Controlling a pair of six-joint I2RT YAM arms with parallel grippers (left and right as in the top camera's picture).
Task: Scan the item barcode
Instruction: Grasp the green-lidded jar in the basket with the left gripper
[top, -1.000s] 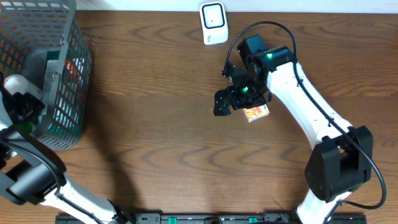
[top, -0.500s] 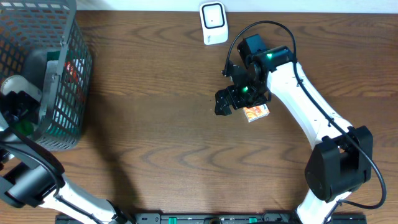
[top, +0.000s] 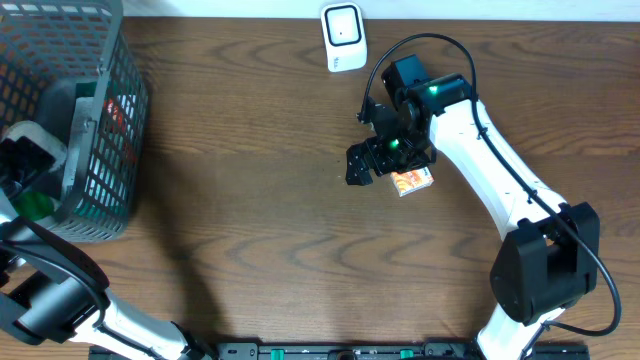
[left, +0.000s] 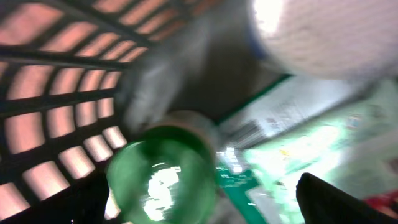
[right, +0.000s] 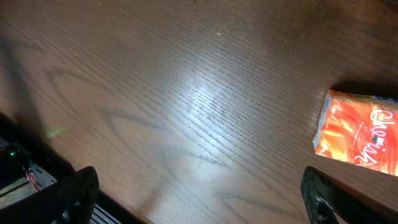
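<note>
Frankly, the risk I see first is at my right pincer (top: 378, 162). Its fingers stand wide apart with nothing between them, and the small flat orange paper packet (right: 357, 134) lies on the brown wooden worktop (top: 250, 200) off to one side, beside one finger rather than between the two. If I close from here I would likely catch only an edge, or shove the packet across the wood. It lies flat, so the fingertips could also scrape the worktop and slide over it.

No barcode shows on the face I can see. It may be underneath, so I could lift the packet and present the wrong side to the white box-shaped scanner (top: 343, 37) at the far edge, well apart from it.

My left pincer (top: 28, 160) is also spread wide and empty, down inside the grey plastic basket (top: 110, 120). That view is blurred, and things crowd there: a round green cap (left: 163, 180), a white rounded object (left: 323, 31) and a green-and-white pack (left: 298, 137). I might clamp the wrong thing or snag the basket.
</note>
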